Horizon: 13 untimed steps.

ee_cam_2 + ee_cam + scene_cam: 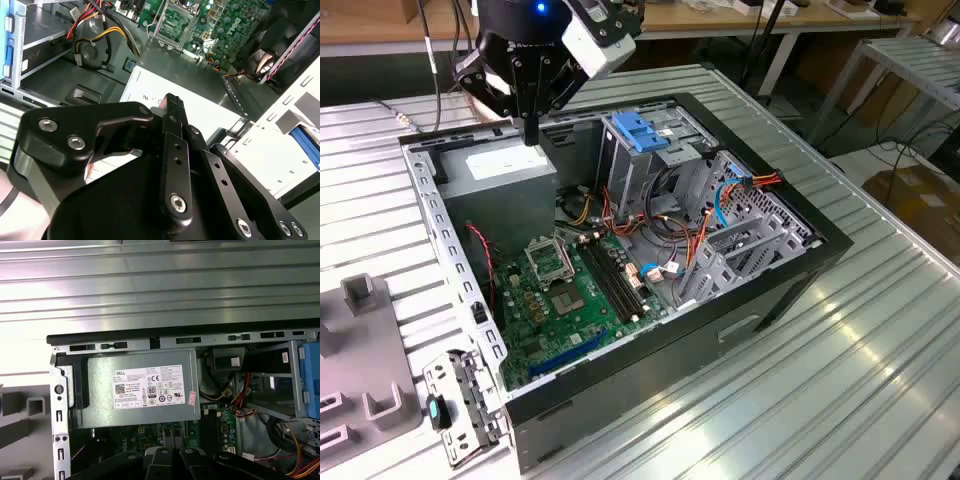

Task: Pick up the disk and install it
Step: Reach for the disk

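Table (880, 330) bears open case (650, 370) holding power supply (505, 165) beneath closed jaws.

- We see a bright room in the exterior view. White shine runs in stripes on the metal table (880, 340), low in the frame on the exterior view's right.
- A small blue light (541, 8) glows on the arm at the top of that frame.
- Inside the computer case (820, 250) it is darker, with soft shadows.
- In the first wrist view the white sticker (148, 386) looks very bright.
- In the second wrist view the black gripper (172, 102) is dark with little shiny spots.
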Each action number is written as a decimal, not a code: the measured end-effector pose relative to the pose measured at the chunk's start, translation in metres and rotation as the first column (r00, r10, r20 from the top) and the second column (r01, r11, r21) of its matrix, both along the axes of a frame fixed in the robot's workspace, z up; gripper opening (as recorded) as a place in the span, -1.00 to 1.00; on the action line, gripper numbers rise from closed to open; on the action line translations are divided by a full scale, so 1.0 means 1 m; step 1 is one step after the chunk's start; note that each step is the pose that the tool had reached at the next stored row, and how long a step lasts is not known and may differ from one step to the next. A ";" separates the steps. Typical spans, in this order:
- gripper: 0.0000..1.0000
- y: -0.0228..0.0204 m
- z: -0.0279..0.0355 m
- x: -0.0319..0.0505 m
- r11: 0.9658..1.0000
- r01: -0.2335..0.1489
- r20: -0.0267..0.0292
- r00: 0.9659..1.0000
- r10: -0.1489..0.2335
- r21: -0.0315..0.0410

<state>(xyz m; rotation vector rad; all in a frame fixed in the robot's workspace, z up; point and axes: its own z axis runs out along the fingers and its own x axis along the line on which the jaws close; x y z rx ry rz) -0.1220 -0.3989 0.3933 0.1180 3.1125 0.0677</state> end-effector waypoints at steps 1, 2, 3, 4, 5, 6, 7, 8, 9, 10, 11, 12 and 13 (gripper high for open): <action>-0.79 0.0000 0.0000 0.0000 1.000 0.000 0.000 1.000 0.000 0.000; -0.79 0.0000 0.0000 0.0000 1.000 0.000 0.000 1.000 0.000 0.000; -0.79 0.0000 0.0000 -0.0002 1.000 0.000 0.000 1.000 0.000 0.000; -0.79 0.0000 0.0000 -0.0006 1.000 0.000 0.000 1.000 0.000 0.000; -0.79 0.0000 0.0000 -0.0008 1.000 0.000 0.000 1.000 0.000 0.000; -0.79 0.0000 0.0000 -0.0011 1.000 0.000 0.000 1.000 0.000 0.000; -0.79 0.0000 0.0000 -0.0017 1.000 0.000 0.000 1.000 0.000 0.000; -0.79 0.0000 0.0000 -0.0020 1.000 0.000 0.000 1.000 0.000 0.000; -0.79 0.0000 0.0000 -0.0024 1.000 0.000 0.000 1.000 0.000 0.000; -0.79 0.0000 0.0000 -0.0027 1.000 0.000 0.000 1.000 0.000 0.000; -0.79 0.0000 0.0000 -0.0031 1.000 0.000 0.000 1.000 0.000 0.000; -0.79 0.0000 0.0000 -0.0034 1.000 0.000 0.000 1.000 0.000 0.000; -0.79 0.0000 0.0000 -0.0037 1.000 0.000 0.000 1.000 0.000 0.000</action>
